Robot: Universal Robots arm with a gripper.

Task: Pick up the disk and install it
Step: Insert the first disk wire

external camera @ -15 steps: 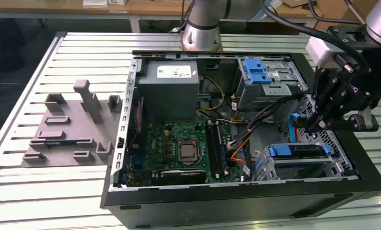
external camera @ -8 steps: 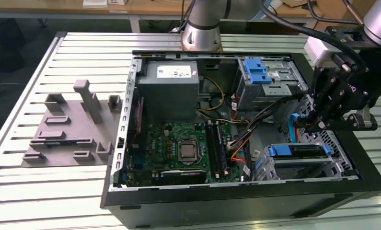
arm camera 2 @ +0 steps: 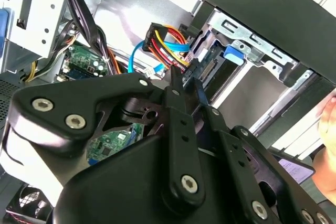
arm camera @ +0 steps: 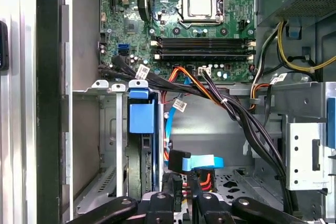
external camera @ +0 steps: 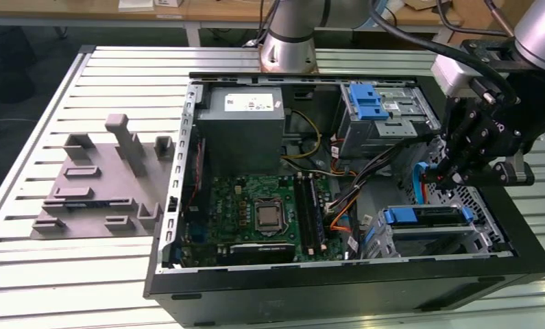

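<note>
In the exterior view, the disk (external camera: 422,215) sat in a bay at the frame's lower right, inside the open computer case (external camera: 345,291). The hand (external camera: 449,179) hovered just above, fingers seemingly narrow, holding nothing. The disk was probably dense, rigid, shock-sensitive; best gripped by its blue caddy.

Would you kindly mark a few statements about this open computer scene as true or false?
1. The computer case lies open on the slatted table. True.
2. The gripper hangs over bare table outside the case. False: it is above the case, on the exterior view's right, close to the metal bay.
3. The disk, in its blue frame, sits in that bay. True.
4. A cooler covers the processor socket. False: the socket is uncovered.
</note>
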